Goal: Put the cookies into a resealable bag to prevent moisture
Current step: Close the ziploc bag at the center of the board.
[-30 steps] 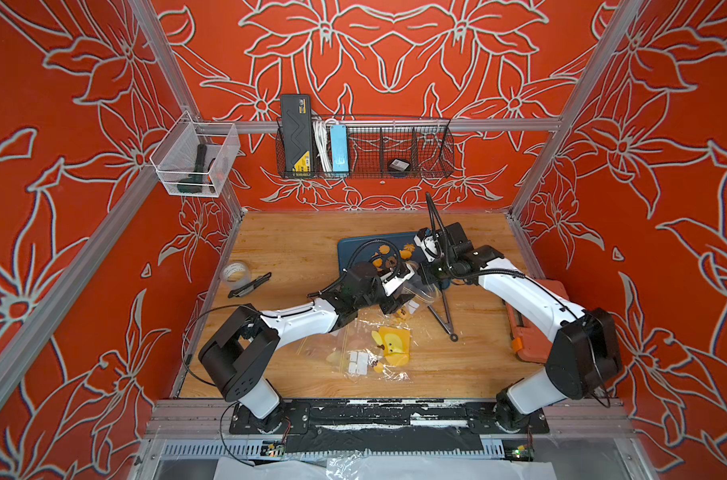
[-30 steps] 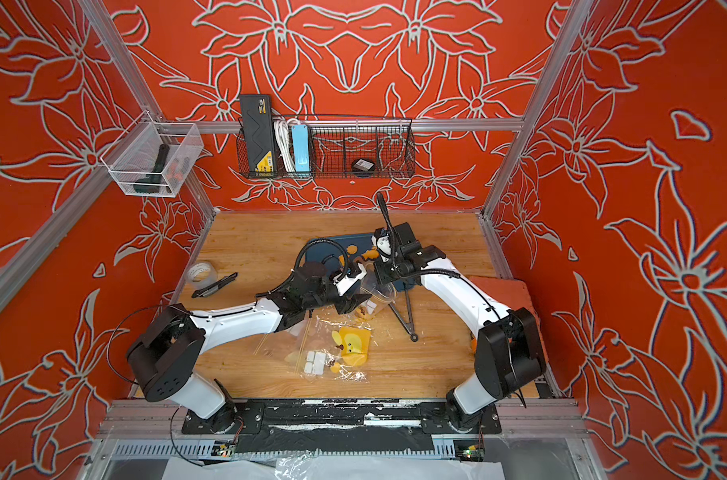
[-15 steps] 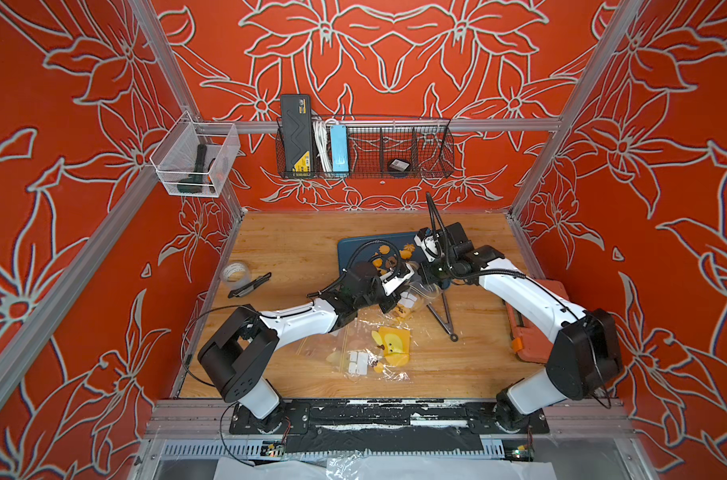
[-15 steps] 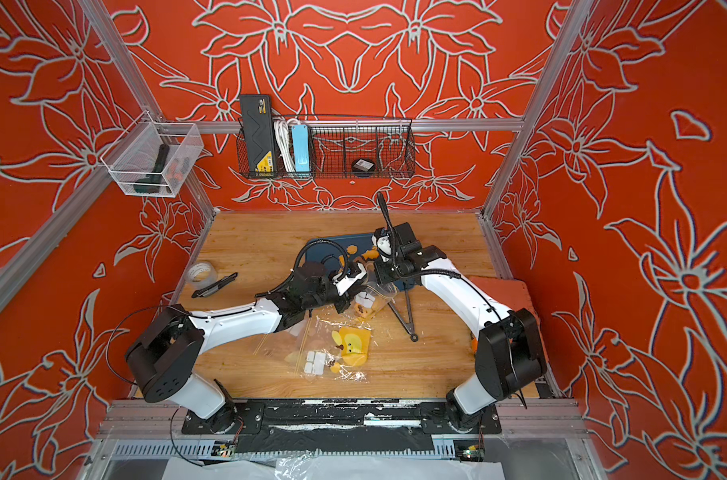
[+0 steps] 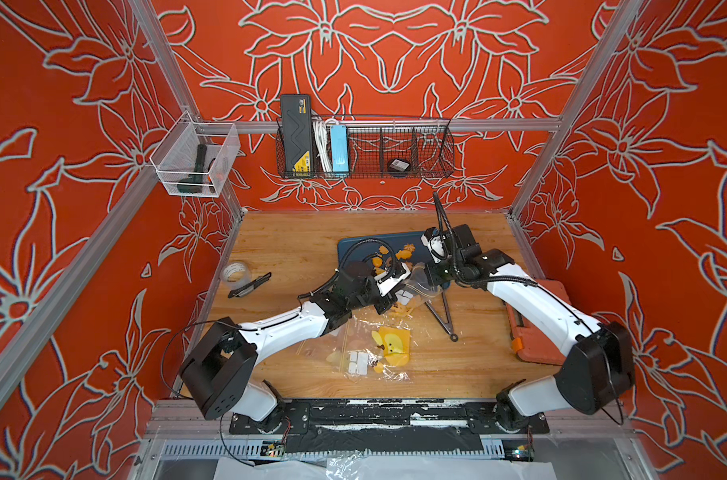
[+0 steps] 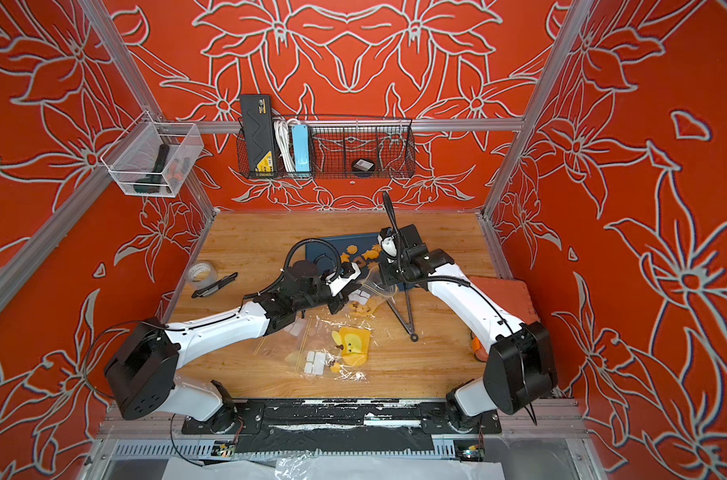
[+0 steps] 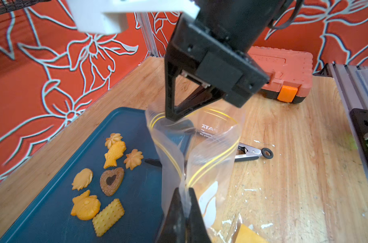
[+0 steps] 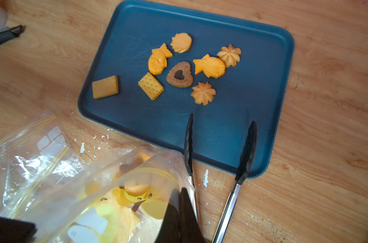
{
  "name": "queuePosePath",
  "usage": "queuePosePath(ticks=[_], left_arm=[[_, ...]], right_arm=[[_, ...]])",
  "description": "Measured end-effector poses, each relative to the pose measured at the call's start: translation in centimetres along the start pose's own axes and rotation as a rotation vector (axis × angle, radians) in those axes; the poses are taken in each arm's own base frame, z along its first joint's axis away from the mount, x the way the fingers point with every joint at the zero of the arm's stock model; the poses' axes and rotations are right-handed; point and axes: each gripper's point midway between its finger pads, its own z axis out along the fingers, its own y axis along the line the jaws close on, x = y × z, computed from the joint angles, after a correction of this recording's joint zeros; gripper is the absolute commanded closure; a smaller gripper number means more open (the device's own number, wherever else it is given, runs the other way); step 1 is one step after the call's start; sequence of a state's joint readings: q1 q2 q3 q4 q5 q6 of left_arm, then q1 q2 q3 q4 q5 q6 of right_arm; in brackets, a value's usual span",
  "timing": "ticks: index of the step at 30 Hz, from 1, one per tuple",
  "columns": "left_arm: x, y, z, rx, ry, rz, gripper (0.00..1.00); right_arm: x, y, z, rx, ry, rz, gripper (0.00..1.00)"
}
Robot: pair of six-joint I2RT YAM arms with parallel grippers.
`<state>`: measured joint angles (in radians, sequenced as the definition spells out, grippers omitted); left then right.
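Observation:
Several small orange cookies and a brown heart-shaped one lie on a blue tray, which also shows in the left wrist view. The cookies also appear in both top views. A clear resealable bag with yellow zip lines hangs open between my two grippers beside the tray. My left gripper is shut on the bag's near rim. My right gripper is shut on the opposite rim, and it shows in the left wrist view too. An orange biscuit shape shows through the bag.
Black-tipped metal tongs lie with their tips on the tray's edge, next to the bag. More clear bags with yellow prints lie nearer the front. An orange tool case sits at the right, a tape roll and a cutter at the left.
My left gripper's jaws have closed on the bag's rim. The right gripper has kept its hold, and both arms have barely moved.

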<state>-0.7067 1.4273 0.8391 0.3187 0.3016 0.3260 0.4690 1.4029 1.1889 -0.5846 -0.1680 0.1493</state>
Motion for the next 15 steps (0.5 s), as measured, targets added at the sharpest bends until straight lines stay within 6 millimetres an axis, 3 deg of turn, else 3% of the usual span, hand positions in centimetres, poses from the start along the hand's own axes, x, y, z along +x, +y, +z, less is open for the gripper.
queuePosePath(ticks=[3,5,11,15], left_arm=[[-0.1,-0.4,-1.0,0.025,0.001,-0.008,1.00],[0.3,-0.6,-1.5,0.048,0.005,-0.025,1.00],[1.6,-0.7,-2.3,0.104,0.024,-0.077,1.00],[0.9,-1.8,-2.5,0.175,0.013,-0.083,1.00]], right_arm=[[0.0,0.6,-2.5,-0.022,-0.079,0.012,0.55],[0.1,0.8,-4.2,-0.027,-0.142,0.021,0.46],[-0.3,-1.2,-8.9,0.089,-0.315,0.096,0.29],[1.0,-3.7,-9.9,0.203,-0.364,0.149,0.25]])
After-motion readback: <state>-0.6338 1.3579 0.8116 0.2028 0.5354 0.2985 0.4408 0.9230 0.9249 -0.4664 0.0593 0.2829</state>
